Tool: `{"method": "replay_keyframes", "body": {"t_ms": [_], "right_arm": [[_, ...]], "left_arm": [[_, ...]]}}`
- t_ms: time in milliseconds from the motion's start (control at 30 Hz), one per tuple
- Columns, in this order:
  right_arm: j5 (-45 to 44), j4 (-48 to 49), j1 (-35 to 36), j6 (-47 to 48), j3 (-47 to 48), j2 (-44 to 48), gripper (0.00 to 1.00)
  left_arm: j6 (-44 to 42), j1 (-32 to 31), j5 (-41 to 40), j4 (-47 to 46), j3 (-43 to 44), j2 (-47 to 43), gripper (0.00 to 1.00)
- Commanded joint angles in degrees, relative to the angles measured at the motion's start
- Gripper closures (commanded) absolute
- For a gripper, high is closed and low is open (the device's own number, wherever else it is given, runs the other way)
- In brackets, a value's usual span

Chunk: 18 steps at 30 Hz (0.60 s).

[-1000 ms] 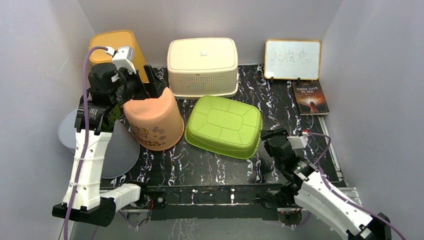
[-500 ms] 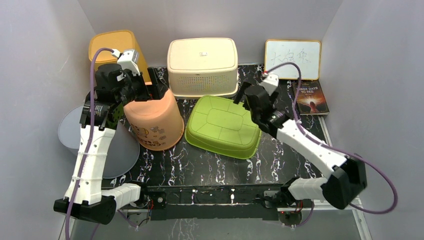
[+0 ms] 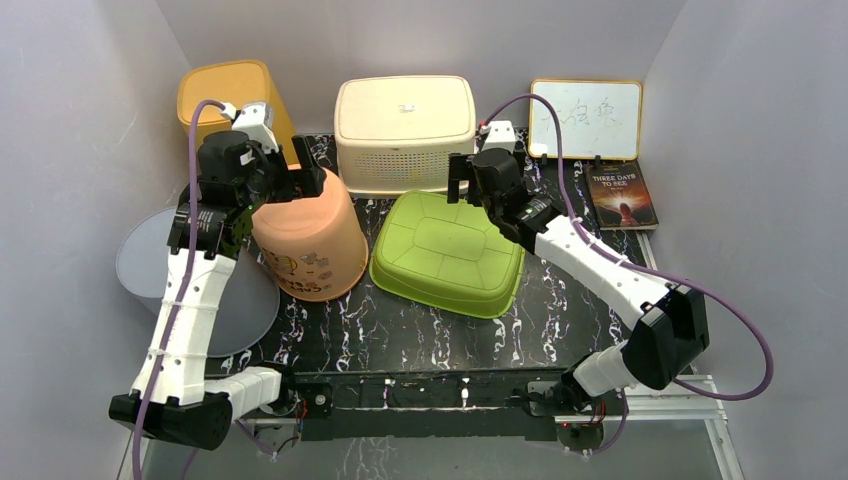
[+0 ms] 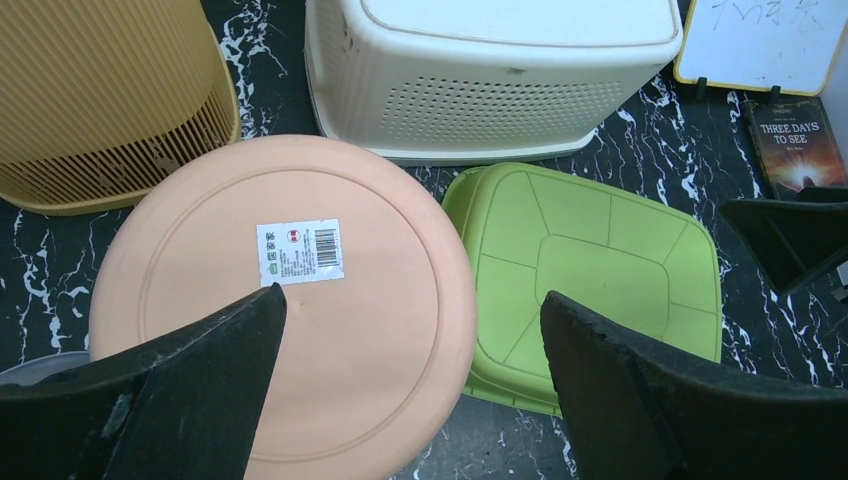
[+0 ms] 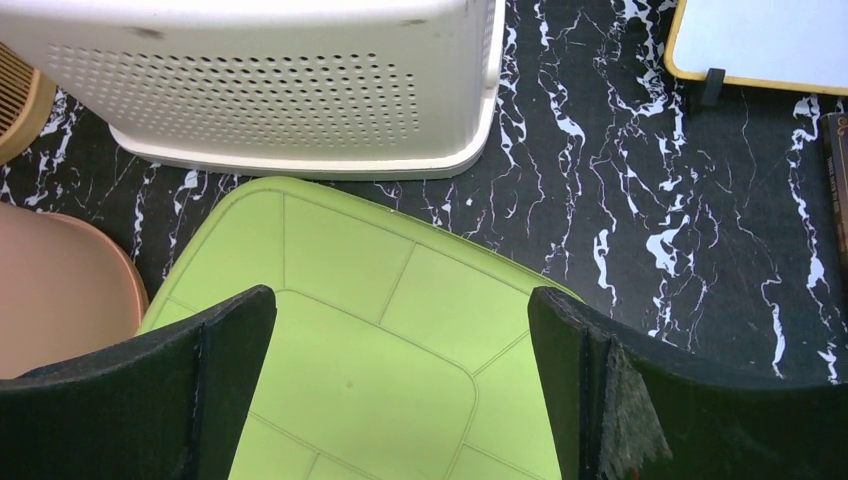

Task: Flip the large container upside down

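Observation:
A cream perforated bin, the biggest container here, stands bottom-up at the back centre. In front of it a green basin lies bottom-up. To its left a peach bucket with a barcode sticker also shows its base. My left gripper hovers open over the bucket's base, holding nothing. My right gripper hangs open above the basin's far edge, just in front of the cream bin, and touches neither.
A yellow ribbed basket lies at the back left behind the bucket. A whiteboard and a book sit at the back right. A grey upturned bucket overhangs the mat's left side. Walls close in on three sides.
My right arm has swung up from the near right corner to above the green basin's far edge, its jaws opening wide. The left gripper has come down slightly over the bucket.

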<state>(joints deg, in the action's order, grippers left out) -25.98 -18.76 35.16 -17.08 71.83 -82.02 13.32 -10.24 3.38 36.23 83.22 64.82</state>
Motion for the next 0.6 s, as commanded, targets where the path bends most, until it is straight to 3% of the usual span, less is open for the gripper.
{"method": "replay_keyframes", "body": {"t_ms": [0, 567], "right_arm": [[1.33, 3.78, 0.22, 4.43, 2.55, 0.9, 0.02], [2.37, 9.17, 0.35, 3.67, -2.01, 5.21, 0.02]], "left_arm": [[0.41, -0.12, -0.69, -2.42, -0.42, -0.2, 0.02], [0.66, -0.13, 0.48, -3.49, -1.38, 0.88, 0.02]]}}
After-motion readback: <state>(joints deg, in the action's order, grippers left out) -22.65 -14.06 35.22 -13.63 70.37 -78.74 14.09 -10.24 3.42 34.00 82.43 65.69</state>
